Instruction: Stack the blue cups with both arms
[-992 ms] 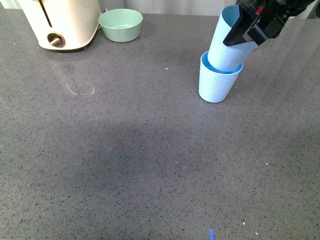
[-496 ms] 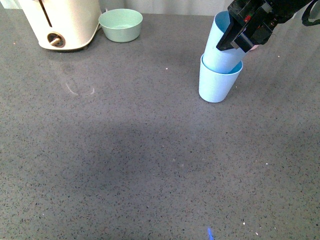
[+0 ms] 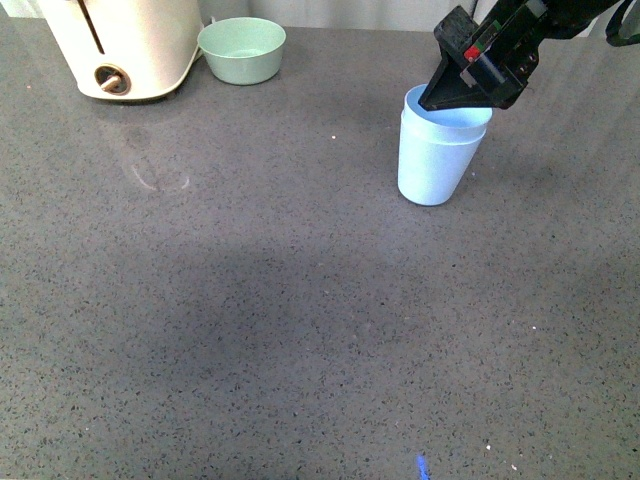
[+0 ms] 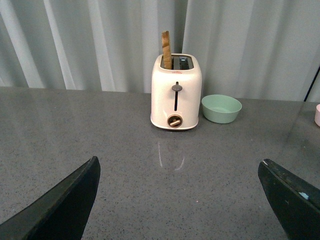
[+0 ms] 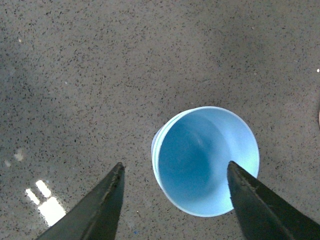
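1. Right gripper [image 5: 172,192] is spread wide and holds nothing; in its wrist view one finger stands left of the cups [image 5: 206,160], the other reaches over the rim.
2. Cups [image 3: 437,152] sit nested and upright on the table [image 3: 250,330] at 2 o'clock, right gripper [image 3: 465,85] just above.
3. Left gripper [image 4: 180,200] gapes wide and empty, facing the toaster [image 4: 176,92] and bowl [image 4: 221,108].
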You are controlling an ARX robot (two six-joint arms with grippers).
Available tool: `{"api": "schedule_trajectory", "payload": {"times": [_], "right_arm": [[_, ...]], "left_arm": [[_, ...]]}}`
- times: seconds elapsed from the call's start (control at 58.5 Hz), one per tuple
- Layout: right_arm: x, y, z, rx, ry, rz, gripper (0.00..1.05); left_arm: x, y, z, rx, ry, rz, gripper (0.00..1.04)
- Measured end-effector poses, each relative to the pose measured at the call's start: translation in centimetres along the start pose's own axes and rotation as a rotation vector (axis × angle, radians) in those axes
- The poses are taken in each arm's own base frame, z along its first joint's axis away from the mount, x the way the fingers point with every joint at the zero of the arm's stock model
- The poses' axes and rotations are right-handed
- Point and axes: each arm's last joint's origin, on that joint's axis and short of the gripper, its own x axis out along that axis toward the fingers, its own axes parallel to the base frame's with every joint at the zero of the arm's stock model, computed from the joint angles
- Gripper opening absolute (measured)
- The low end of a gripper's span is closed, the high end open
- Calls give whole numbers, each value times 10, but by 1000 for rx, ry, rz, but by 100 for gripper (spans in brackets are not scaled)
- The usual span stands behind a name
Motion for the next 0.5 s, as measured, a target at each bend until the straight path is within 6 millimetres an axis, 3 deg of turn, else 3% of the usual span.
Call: {"api": "schedule_trajectory", "payload": {"times": [0.103,0.205,0.342,0.496], "right_arm": [[-12,-6,-1,39,-59,-16,82],[-38,-12,-5,90,-153,-63,97],[-85,-13,-18,164,-294,-134,96],[-137,2,-52,296,-422,-228,96]], "left_arm": [[0,0,0,0,0,0,96],[0,0,0,0,0,0,96],[0,0,0,0,0,0,96],[0,0,0,0,0,0,96]]}}
